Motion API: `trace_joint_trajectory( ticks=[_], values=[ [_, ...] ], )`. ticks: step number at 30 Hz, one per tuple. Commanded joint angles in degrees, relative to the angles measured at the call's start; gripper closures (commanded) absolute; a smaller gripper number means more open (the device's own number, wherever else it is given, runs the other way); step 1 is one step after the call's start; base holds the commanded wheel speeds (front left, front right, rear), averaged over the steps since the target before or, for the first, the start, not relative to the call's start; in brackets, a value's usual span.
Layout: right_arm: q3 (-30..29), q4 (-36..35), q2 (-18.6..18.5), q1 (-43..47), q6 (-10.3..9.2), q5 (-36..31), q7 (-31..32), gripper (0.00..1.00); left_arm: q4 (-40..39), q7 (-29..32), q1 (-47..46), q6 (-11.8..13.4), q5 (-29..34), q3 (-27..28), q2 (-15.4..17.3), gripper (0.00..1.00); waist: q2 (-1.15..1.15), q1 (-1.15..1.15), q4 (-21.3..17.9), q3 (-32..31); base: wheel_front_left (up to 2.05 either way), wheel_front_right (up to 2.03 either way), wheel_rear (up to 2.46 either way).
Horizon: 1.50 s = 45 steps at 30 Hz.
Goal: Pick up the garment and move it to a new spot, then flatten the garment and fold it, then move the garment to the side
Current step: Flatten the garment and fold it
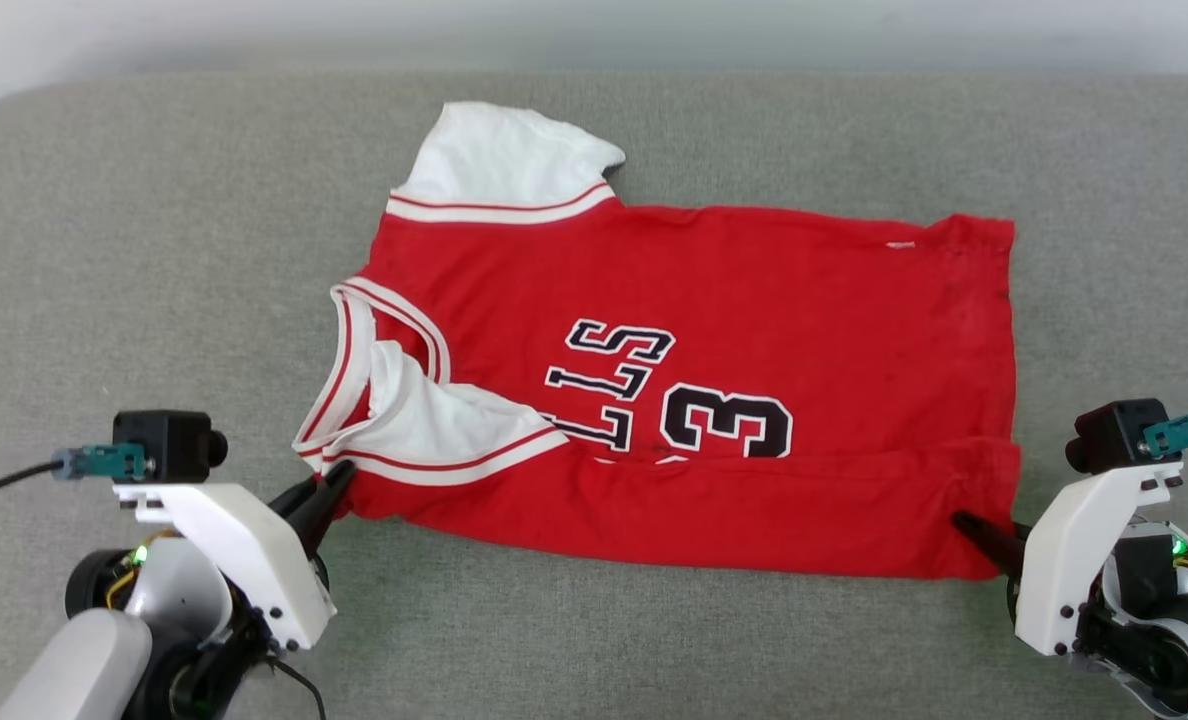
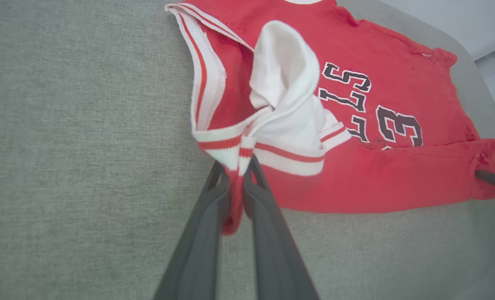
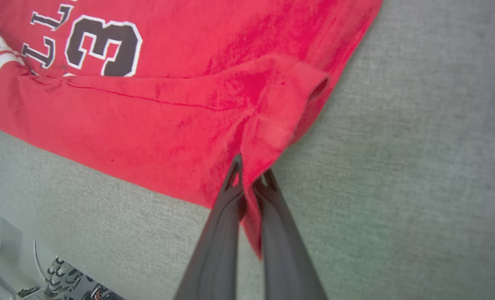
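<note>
The garment (image 1: 714,290), a red jersey with white sleeves and a black "3", lies spread on the grey cushion with its near edge folded up over the lettering. My left gripper (image 1: 339,475) is shut on the striped trim at the garment's near left corner; the left wrist view shows the red and white cloth (image 2: 238,160) pinched between its fingers (image 2: 268,216). At the near right corner, my right gripper (image 1: 962,522) is shut on the hem, and in the right wrist view red cloth (image 3: 264,137) runs down between its fingers (image 3: 222,233).
The grey cushion (image 1: 154,250) spreads wide on every side of the garment. A pale wall (image 1: 594,30) runs behind its far edge. In the right wrist view the cushion's near edge drops to a floor with cables (image 3: 60,271).
</note>
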Motion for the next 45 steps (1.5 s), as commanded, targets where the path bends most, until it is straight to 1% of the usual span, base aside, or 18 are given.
trace_joint_trajectory(
  ticks=[1,6,15,17,21,22,23,24,25,27,30,33,37,42,45],
  values=[
    [0.2,-0.7,-0.4,0.2,-0.02,0.1,-0.2,1.00,-0.4,-0.7,1.0,0.1,0.1,0.2,-0.5,1.00,0.00,0.00,0.0,-1.2,0.00,0.00,0.00],
    [0.5,-2.3,-0.9,1.8,-0.02,0.5,0.8,1.00,-1.1,-2.6,3.9,1.8,0.0,1.0,-0.9,1.00,0.00,0.00,-0.1,-4.5,0.00,0.00,0.00],
    [-0.9,-5.6,-1.1,8.7,-0.02,0.9,3.2,1.00,-3.5,-4.0,13.7,5.1,-1.5,1.5,-1.4,1.00,0.00,0.00,0.2,-10.8,0.00,0.00,0.00],
    [-1.6,-6.0,-0.8,10.6,-0.02,0.5,4.0,1.00,-3.2,-3.8,15.5,5.6,-1.9,1.2,-1.5,1.00,0.00,0.00,0.2,-11.9,0.00,0.00,0.00],
    [-2.5,-5.5,0.3,13.2,-0.02,-0.7,3.9,1.00,-1.3,-3.4,17.2,5.3,-3.0,0.0,-3.1,1.00,0.00,0.00,0.1,-12.5,0.00,0.00,0.00],
    [-2.5,-4.9,0.6,13.7,-0.02,-0.9,3.6,0.96,-0.5,-3.8,17.0,5.2,-3.0,-0.3,-3.7,1.00,0.00,0.00,-0.1,-12.6,0.00,0.00,0.00],
    [-2.3,-4.4,0.8,14.1,-0.02,-1.2,3.1,0.51,0.5,-4.4,16.5,5.1,-3.3,-0.3,-4.7,0.90,0.00,0.00,-0.1,-12.6,0.00,0.00,0.00],
    [-2.3,-3.9,1.1,14.2,-0.02,-1.1,2.4,0.00,1.6,-4.8,15.9,4.9,-3.3,-0.4,-5.3,0.09,0.00,0.00,-0.1,-12.6,0.00,0.00,0.00],
    [-2.1,-3.6,1.4,14.2,-0.02,-1.1,1.5,0.00,2.7,-5.1,15.3,4.8,-3.2,-0.6,-5.8,0.00,0.00,0.00,-0.2,-12.6,0.00,0.00,0.00],
    [-1.4,-3.4,1.4,13.9,-0.02,-1.3,-1.0,0.00,4.3,-6.6,14.2,4.5,-2.8,-0.2,-6.7,0.00,0.00,0.00,-0.5,-12.5,0.00,0.00,0.00],
    [-0.3,-4.6,0.7,12.9,-0.02,-2.2,-7.8,0.00,5.2,-9.3,12.7,4.2,-1.4,0.5,-6.7,0.00,0.00,0.00,-1.1,-12.5,0.00,0.00,0.00],
    [-0.5,-6.2,1.0,11.8,-0.02,-3.4,-16.6,0.00,4.7,-12.6,10.8,4.9,0.9,1.7,-6.3,0.00,0.00,0.00,-1.9,-12.4,0.00,0.00,0.00],
    [-1.8,-8.0,2.0,10.2,-0.02,-6.6,-25.5,0.00,3.5,-16.7,7.6,5.7,4.1,2.9,-6.0,0.00,0.00,0.00,-3.2,-11.7,0.00,0.00,0.00],
    [-3.1,-10.5,3.3,7.5,-0.02,-10.2,-33.2,0.00,2.4,-20.4,1.5,6.1,7.9,3.7,-5.5,0.00,0.00,0.00,-5.3,-8.8,0.00,0.00,0.00],
    [-3.2,-12.3,3.7,5.1,-0.02,-11.8,-36.5,0.00,2.1,-21.2,-2.9,6.3,9.4,4.3,-4.7,0.00,0.00,0.00,-6.8,-5.7,0.00,0.00,0.00]
  ],
)
